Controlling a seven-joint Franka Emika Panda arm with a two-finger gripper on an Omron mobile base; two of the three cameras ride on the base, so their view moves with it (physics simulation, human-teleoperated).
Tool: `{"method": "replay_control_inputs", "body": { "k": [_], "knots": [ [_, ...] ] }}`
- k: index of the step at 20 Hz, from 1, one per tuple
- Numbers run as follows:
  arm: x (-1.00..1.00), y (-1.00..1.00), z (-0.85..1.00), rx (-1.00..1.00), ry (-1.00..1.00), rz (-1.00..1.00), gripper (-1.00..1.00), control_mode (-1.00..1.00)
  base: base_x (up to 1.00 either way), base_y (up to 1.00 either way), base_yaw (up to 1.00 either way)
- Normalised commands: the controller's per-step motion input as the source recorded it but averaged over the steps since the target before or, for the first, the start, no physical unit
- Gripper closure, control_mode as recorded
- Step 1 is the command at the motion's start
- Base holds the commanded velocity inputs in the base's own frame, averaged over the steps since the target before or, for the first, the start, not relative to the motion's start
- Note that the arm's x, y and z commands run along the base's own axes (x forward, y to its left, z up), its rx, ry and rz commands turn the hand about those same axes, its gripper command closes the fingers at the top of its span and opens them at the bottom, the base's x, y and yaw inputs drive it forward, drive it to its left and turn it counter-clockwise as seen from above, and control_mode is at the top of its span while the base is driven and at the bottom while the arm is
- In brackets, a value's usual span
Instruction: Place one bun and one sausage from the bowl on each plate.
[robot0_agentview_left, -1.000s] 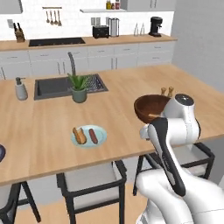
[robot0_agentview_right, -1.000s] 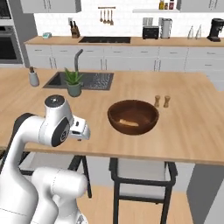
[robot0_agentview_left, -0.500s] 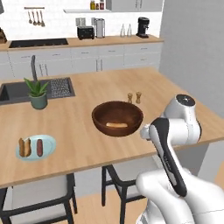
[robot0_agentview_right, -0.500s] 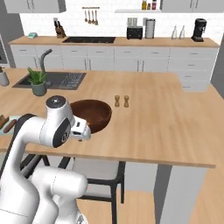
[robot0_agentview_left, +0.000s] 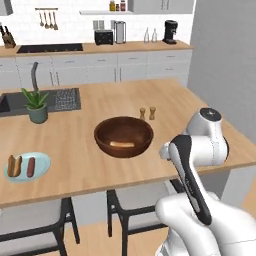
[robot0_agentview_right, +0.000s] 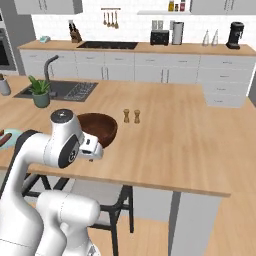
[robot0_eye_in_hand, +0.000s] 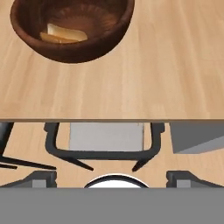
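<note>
Beyond the pincer (robot0_eye_in_hand: 112, 186), whose two fingers stand spread wide with nothing between them, the front edge of the bench (robot0_eye_in_hand: 144, 87) runs straight across the hand view. On the pincer's side of that edge lies open floor, with a dark-framed stool (robot0_eye_in_hand: 105, 144) tucked just under the overhang.

Further out, well in from the edge, sits the dark wooden bowl (robot0_agentview_left: 123, 137), with bare wood all round it. A golden-tan bun (robot0_agentview_left: 122, 144) lies on its bottom; in the hand view the bun (robot0_eye_in_hand: 65, 34) shows left of the bowl's middle, close to its near wall, and I cannot tell whether anything else lies beside it. Behind the bowl, apart from its rim, two small shakers (robot0_agentview_left: 147, 113) stand side by side.

Off to the left of the bowl, near the bench's front edge, is the pale light-blue plate (robot0_agentview_left: 27, 166), carrying a second bun (robot0_agentview_left: 14, 165) and a sausage (robot0_agentview_left: 31, 167) side by side. A wide strip of clear benchtop separates the plate from the bowl.

A potted plant (robot0_agentview_left: 36, 105) stands further back on the left, beside the sink (robot0_agentview_left: 45, 100). To the right of the bowl, the bench runs bare to its corner.
</note>
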Motion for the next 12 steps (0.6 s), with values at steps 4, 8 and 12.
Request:
{"method": "replay_control_inputs", "body": {
  "k": [4,8,12],
  "knots": [
    [0.0,0.0,0.0,0.0,0.0,0.0,-1.0,1.0,0.2,-0.51,0.24],
    [0.0,0.0,0.0,0.0,0.0,0.0,-1.0,1.0,0.03,0.19,0.12],
    [0.0,0.0,0.0,0.0,0.0,0.0,-1.0,1.0,0.01,0.6,0.03]
  ]
}}
